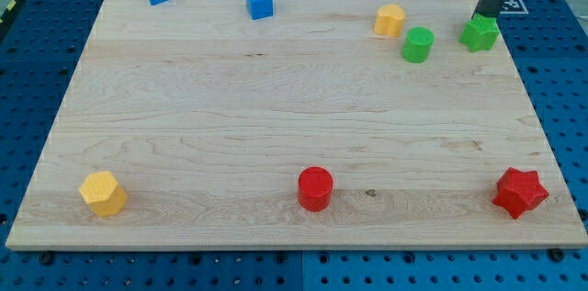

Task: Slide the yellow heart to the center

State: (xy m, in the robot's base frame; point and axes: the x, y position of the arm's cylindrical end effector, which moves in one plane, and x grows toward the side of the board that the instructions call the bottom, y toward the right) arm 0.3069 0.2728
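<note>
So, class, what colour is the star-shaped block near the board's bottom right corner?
Red. The star shows clearly in the camera view, the only one.

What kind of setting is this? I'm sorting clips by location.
Probably a robotics lab bench: a wooden board lies on a blue perforated table, with small coloured blocks scattered on it and my tip at the green block.

Wooden board [276,98] with eight coloured blocks
</note>
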